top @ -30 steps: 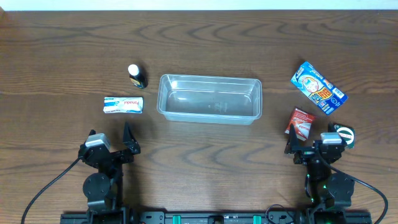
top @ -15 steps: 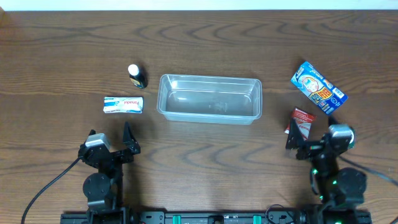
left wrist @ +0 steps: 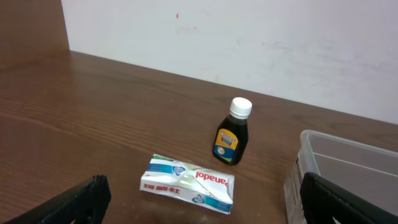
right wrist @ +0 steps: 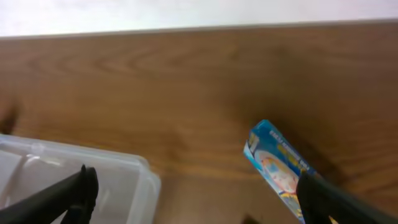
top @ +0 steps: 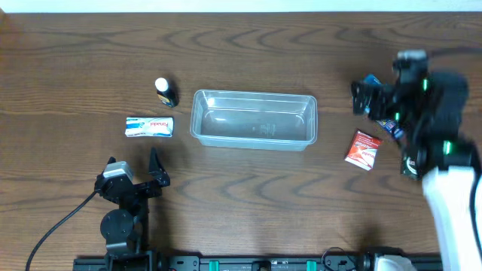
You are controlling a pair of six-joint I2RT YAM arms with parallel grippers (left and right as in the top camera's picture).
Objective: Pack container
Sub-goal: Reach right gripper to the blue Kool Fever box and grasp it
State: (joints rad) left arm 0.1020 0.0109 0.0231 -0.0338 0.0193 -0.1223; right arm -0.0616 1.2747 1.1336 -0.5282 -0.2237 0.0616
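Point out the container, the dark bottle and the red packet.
container (top: 253, 120), overhead view, bare floor
dark bottle (left wrist: 229, 142), left wrist view, front label
red packet (top: 364, 149), overhead view, middle of its face

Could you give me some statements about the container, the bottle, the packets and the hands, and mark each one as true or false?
1. The container holds nothing. True.
2. The bottle lies on its side. False: it stands upright.
3. The red packet is inside the container. False: it lies on the table, outside the container.
4. The left hand and the right hand are both open and empty. True.
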